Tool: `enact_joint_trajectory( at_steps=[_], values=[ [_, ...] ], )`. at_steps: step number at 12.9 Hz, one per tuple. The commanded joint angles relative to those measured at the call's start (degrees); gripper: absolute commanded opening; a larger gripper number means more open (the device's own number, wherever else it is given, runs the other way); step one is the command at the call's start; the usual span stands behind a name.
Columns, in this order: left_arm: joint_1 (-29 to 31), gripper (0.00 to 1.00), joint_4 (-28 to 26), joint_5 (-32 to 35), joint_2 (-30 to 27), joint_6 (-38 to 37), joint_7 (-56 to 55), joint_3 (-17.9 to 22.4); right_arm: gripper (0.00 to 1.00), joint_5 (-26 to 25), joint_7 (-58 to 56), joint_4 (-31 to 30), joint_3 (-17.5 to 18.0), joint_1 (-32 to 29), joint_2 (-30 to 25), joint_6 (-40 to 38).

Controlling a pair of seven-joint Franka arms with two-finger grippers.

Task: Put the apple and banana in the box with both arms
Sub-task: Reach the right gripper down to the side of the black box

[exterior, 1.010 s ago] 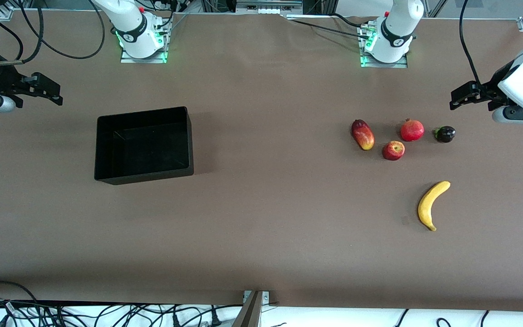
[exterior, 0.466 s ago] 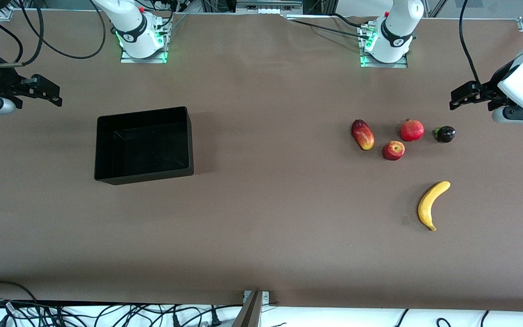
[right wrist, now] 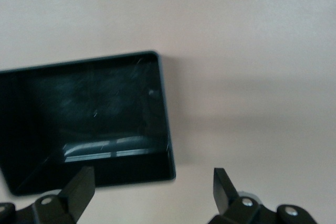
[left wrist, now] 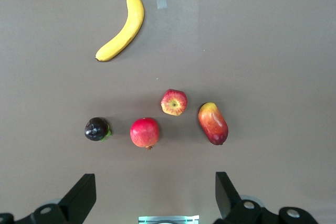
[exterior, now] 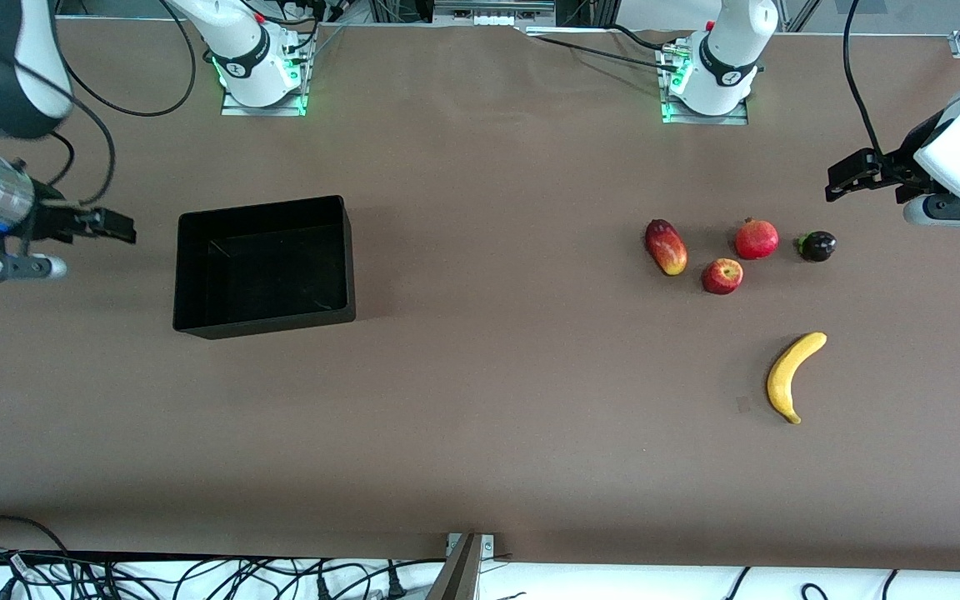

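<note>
The apple (exterior: 722, 276) lies among the fruits toward the left arm's end of the table; it also shows in the left wrist view (left wrist: 174, 102). The yellow banana (exterior: 790, 374) lies nearer the front camera than the apple and shows in the left wrist view (left wrist: 123, 26). The black box (exterior: 264, 265) stands empty toward the right arm's end and shows in the right wrist view (right wrist: 89, 119). My left gripper (exterior: 842, 179) is open and empty, up in the air beside the fruits (left wrist: 155, 195). My right gripper (exterior: 113, 229) is open and empty, beside the box (right wrist: 152, 192).
A red pomegranate (exterior: 757, 239), an elongated red-yellow fruit (exterior: 666, 247) and a small dark fruit (exterior: 817, 246) lie around the apple. The arm bases (exterior: 257, 71) stand along the table's edge farthest from the front camera. Cables hang past the near edge (exterior: 197, 575).
My right gripper has swung down and toward the box, and the right arm's upper part has come into the front view. The left arm and the fruits have not moved.
</note>
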Motion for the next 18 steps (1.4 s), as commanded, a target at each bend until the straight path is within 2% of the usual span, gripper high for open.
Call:
enact_joint_trajectory(
  at_steps=[1,4,7,8,9,10,11,14,16,18],
  values=[
    [-0.1,1.00,1.4,1.5,0.2,-1.3,0.3,-0.2,1.00,-0.6,-0.3,-12.6,1.4,-2.0,-0.5,15.5],
    [-0.7,1.00,1.4,1.5,0.3,-1.1,0.1,-0.3,1.00,-0.7,-0.3,-18.4,1.5,-3.2,4.4,25.7],
    [-0.4,1.00,2.2,1.9,0.3,-1.3,0.6,0.0,0.99,-0.7,-0.3,-24.6,1.5,-4.2,6.8,34.0],
    [-0.5,1.00,2.2,1.9,0.3,-1.3,0.6,0.0,0.89,-0.7,-0.3,-25.1,1.5,-4.4,7.8,34.8],
    [-0.6,1.00,2.2,2.0,0.4,-1.3,0.6,-0.1,0.63,-0.7,-0.3,-25.2,1.5,-4.4,8.5,34.9],
    [-0.6,1.00,2.2,1.9,0.3,-1.3,0.6,-0.1,0.27,-0.7,-0.6,-25.2,1.5,-4.4,9.0,34.9],
    [-0.7,1.00,2.2,1.8,0.2,-1.8,0.4,-0.2,0.01,-0.7,-1.3,-25.1,1.6,-4.4,9.0,34.9],
    [-0.7,1.00,2.3,1.9,0.3,-3.0,0.2,-1.1,0.00,-0.7,-1.3,-23.6,3.8,-4.4,8.9,34.6],
    [-0.7,1.00,2.3,1.9,0.3,-3.0,0.3,-1.1,0.00,-0.8,-1.7,-22.1,6.6,-4.4,8.4,34.3],
    [-0.7,1.00,2.7,2.0,0.3,-2.9,0.2,-1.3,0.00,-0.6,-1.2,-17.6,11.7,-4.4,8.2,29.6]
  ],
)
